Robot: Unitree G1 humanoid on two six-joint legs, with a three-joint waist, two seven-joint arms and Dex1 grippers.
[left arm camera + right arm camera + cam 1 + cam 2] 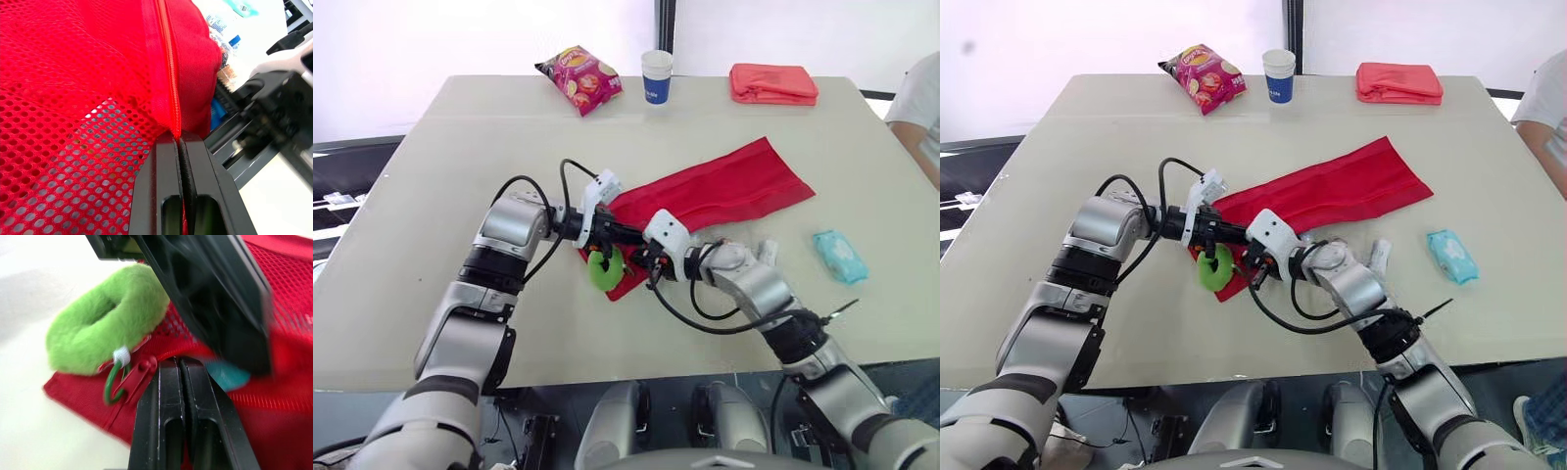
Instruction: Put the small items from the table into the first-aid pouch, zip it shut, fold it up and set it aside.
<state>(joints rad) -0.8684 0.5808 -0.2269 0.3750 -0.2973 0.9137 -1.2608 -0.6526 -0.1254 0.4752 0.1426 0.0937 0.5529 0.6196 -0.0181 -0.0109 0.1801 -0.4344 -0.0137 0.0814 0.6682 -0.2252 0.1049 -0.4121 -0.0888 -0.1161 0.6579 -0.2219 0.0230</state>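
Head stereo pair fwd/down over table (pixel 440 176), wrist cams v. close on pouch (pixel 73 73) (shared)

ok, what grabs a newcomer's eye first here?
The long red pouch stretches across the middle of the table, with the left tool and right tool both pinched shut on its near end. Next comes the fuzzy green ring, clipped to the zipper pull at that same end. A teal wipes pack lies loose on the table, on the robot's right of the pouch.
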